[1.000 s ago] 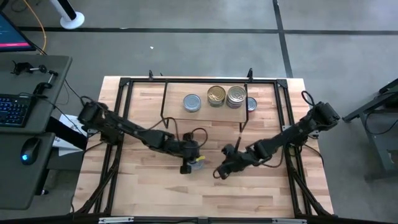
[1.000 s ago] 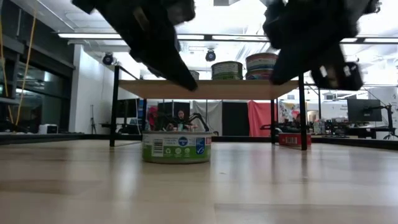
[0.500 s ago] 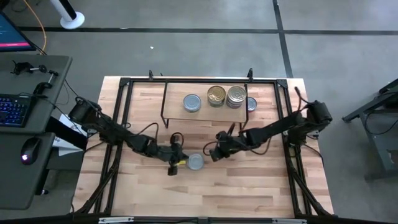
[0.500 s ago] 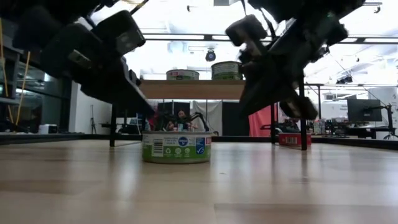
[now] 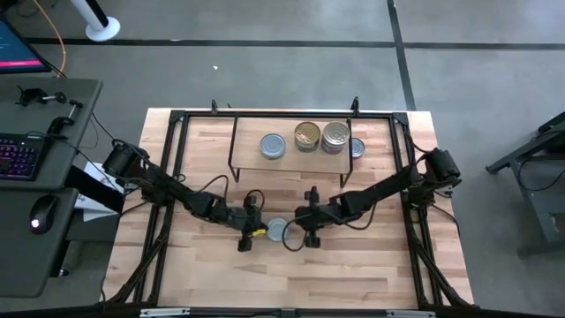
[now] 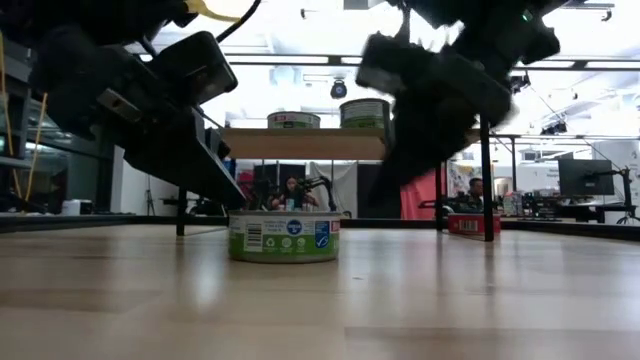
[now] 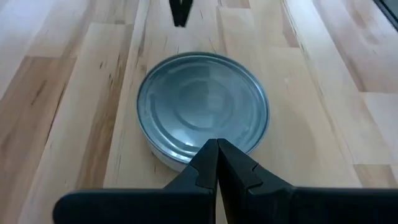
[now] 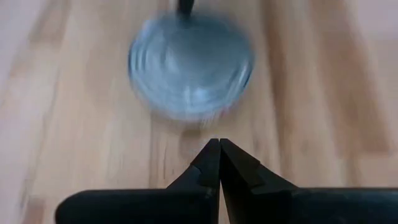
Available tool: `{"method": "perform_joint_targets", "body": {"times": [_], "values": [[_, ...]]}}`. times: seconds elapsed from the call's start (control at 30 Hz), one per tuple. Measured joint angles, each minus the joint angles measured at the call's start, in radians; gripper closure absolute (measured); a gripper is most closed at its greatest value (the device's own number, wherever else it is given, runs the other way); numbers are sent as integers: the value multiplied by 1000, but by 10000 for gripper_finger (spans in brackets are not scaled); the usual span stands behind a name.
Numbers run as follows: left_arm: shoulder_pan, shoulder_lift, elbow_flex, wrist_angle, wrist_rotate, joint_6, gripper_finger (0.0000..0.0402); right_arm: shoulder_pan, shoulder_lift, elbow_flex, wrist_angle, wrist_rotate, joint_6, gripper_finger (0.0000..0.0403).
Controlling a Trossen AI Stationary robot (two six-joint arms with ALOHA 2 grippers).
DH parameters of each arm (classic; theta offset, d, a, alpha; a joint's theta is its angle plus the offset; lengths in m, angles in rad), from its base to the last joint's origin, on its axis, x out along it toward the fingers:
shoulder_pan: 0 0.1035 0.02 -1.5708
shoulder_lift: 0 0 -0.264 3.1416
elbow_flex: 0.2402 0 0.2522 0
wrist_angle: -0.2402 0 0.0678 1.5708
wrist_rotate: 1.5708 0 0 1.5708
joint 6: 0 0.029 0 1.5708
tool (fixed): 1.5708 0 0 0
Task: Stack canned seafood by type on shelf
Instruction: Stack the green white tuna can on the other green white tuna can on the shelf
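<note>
A silver-topped tin (image 5: 277,230) sits on the counter (image 5: 353,265) between both grippers, in front of the shelf (image 5: 247,132) holding three tins. The left gripper (image 7: 217,149) and right gripper (image 8: 219,148) each have fingers pressed together, pointing at it.

No word, brand or number can be read with any certainty. The low round tin with a green-and-white paper band (image 6: 285,237), standing on the light wood tabletop (image 6: 320,300), carries small printed panels — a white block and a blue badge among them — but their lettering is too small to make out. The silver lid (image 7: 203,102) bears no print.
</note>
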Motion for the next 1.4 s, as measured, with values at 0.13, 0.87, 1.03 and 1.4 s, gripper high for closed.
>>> {"method": "perform_joint_targets", "body": {"times": [0.13, 0.87, 1.03, 1.4], "values": [[0, 0, 0, 5, -17, 13, 401, -9, 7, -6, -1, -51, 9, 403], [-15, 45, 2, 7, -26, 84, 402, -5, 107, 81, 59, -70, -42, 403], [-17, 42, 2, -3, -21, 84, 402, 9, 101, 129, 13, -102, -56, 403], [-21, 3, -2, -81, -21, 93, 401, 22, 98, 230, 14, -112, -154, 403]]}}
